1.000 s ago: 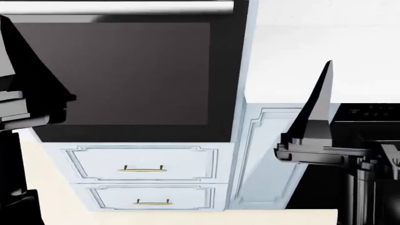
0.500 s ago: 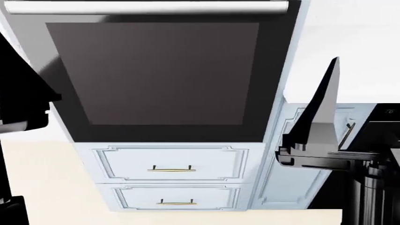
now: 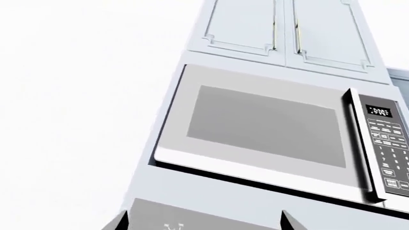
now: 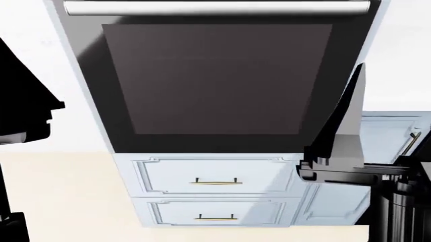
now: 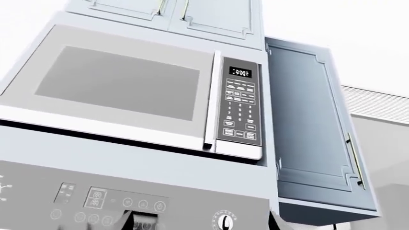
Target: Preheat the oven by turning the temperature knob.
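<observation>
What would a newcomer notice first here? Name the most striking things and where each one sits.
The oven stands out first: its dark glass door fills the middle of the head view, with a long silver handle across its top and two pale drawers below. In the wrist views a microwave sits above the oven's control strip, with its keypad beside the door. The right arm's gripper rises dark before the oven's right edge.

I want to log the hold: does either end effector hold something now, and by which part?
Nothing is held. Both end effectors, left and right, are apart from the oven.
</observation>
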Robot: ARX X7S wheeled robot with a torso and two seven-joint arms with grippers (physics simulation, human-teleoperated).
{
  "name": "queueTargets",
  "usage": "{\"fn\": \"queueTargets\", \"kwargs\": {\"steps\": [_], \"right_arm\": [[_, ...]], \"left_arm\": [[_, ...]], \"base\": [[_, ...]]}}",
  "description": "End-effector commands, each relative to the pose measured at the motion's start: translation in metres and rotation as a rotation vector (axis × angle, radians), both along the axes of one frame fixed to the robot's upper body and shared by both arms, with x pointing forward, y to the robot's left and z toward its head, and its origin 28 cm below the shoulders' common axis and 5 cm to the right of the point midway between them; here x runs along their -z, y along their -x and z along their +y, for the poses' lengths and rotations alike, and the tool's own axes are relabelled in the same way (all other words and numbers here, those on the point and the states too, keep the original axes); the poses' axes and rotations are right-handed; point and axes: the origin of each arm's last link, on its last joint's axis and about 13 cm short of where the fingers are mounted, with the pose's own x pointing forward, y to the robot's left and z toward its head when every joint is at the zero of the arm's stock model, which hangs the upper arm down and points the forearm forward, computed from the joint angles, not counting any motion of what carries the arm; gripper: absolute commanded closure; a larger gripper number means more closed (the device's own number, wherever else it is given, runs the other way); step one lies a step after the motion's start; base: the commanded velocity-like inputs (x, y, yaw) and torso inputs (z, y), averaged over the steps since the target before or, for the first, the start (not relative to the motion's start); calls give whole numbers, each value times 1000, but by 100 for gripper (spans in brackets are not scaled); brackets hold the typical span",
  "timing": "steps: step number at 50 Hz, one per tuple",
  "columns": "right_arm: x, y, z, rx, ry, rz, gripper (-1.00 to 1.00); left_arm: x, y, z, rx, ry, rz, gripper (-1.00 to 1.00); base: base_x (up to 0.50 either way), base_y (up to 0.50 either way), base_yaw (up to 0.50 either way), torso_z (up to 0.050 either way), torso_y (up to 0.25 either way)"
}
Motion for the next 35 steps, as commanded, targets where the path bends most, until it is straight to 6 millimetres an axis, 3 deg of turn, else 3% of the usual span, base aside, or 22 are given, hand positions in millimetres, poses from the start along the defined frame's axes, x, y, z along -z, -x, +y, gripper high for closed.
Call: {"fn": "queueTargets", "kwargs": {"steps": [1, 13, 28, 35], "right_arm": [[0, 0, 0, -1, 2, 0, -100], [0, 0, 1, 1, 9, 1, -100], [0, -1, 0, -1, -9, 3, -100], [1, 0, 1, -13, -5, 3, -100]], "left_arm": [[-1, 1, 0, 1, -1, -1, -100], [-1, 1, 0, 0, -5, -2, -100], [-2, 3, -1, 5, -3, -10, -100], [-3, 4, 0, 10, -3, -15, -100]], "base": [[0, 391, 0, 0, 0], [0, 357, 0, 0, 0], [14, 7, 0, 0, 0], [461, 0, 0, 0, 0]]}}
